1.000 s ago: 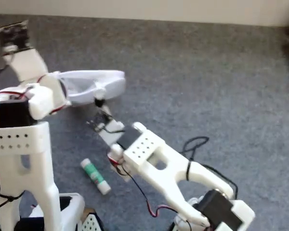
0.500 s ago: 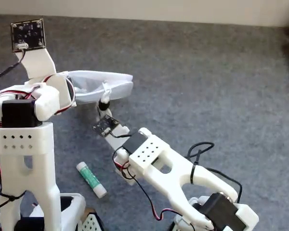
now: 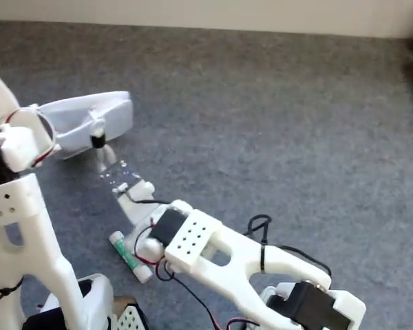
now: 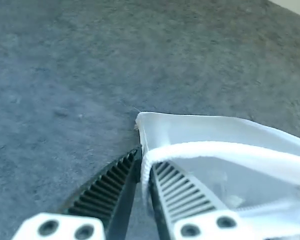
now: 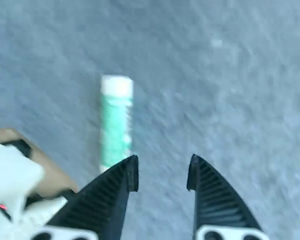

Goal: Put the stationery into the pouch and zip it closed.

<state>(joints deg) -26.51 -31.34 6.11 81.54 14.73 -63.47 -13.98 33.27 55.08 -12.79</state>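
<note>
The left gripper [image 4: 140, 157] has its jaws pinched tight on one end of the pouch [image 4: 215, 145], the white fabric edge caught between the ribbed pads. The right gripper [image 5: 162, 167] has its jaws spread apart with nothing but bare carpet [image 3: 275, 103] between them; the glue stick [image 5: 115, 120] lies just beside one jaw tip, outside the gap. Half a second ago the pouch hung nearer the middle of the scene. The left arm [image 3: 14, 206] has since swung it leftwards, so it now sits at the far left, and the wrist camera that stood up at the far left corner has passed out of the high view. The right arm [image 3: 220, 254] has drawn back towards the near left. Its wrist, which was beside the pouch, now hangs over the glue stick and hides part of it from above. The glue stick itself has kept its place on the carpet at the near left, between the bases of the two arms, lying flat with its white cap end towards the near side. By count there are one pouch, white and partly see-through; one glue stick, green with white ends; and two arms. The grey carpet runs under everything, out to a pale strip along the far edge.
</note>
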